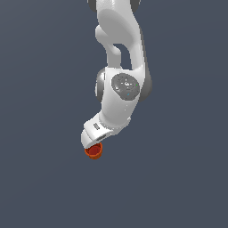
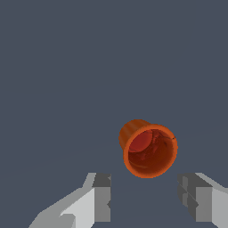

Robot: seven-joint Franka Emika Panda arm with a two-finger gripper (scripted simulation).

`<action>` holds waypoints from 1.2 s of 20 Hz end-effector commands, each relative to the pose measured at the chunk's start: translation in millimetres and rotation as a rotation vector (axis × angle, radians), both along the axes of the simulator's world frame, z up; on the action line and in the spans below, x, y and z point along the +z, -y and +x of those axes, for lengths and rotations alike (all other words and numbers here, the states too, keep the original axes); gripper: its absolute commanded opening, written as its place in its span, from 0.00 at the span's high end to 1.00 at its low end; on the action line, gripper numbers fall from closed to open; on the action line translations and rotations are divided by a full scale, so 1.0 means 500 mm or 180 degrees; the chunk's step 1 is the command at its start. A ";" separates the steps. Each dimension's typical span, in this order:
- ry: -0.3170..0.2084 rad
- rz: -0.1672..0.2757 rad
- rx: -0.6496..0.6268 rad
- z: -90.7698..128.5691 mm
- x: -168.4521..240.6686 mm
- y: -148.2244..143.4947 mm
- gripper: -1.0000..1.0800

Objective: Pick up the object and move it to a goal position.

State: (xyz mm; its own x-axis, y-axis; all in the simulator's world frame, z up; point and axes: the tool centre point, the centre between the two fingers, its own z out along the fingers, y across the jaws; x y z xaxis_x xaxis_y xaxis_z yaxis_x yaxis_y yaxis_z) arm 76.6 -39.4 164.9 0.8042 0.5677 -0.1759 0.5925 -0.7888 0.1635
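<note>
The object [image 2: 149, 150] is a small orange-red cup with tapered walls, and its hollow mouth faces the wrist camera. My gripper [image 2: 144, 200] is open, its two grey fingertips [image 2: 102, 198] spread wide on either side, with the cup just beyond them and not between the pads. In the exterior view the cup [image 1: 94, 151] shows just below the white hand [image 1: 94, 132], which hides its upper rim. The fingers themselves are hidden there behind the hand.
A plain dark grey-blue surface [image 1: 40, 187] fills the scene around the arm. The white arm [image 1: 122, 67] descends from the top of the exterior view. No other objects or goal marker show.
</note>
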 end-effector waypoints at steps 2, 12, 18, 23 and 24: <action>-0.0160 -0.0130 0.0343 0.018 -0.020 0.011 0.38; -0.0668 -0.0485 0.1249 0.061 -0.077 0.044 0.38; -0.1014 -0.0684 0.1745 0.081 -0.109 0.065 0.38; -0.1274 -0.0814 0.2070 0.091 -0.130 0.080 0.38; -0.1318 -0.0834 0.2122 0.093 -0.134 0.082 0.38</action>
State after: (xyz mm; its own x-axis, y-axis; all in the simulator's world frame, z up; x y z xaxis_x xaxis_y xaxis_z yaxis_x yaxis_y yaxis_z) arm 121.5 -78.3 100.4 0.1894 0.8049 -0.5624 0.9696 -0.2436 -0.0221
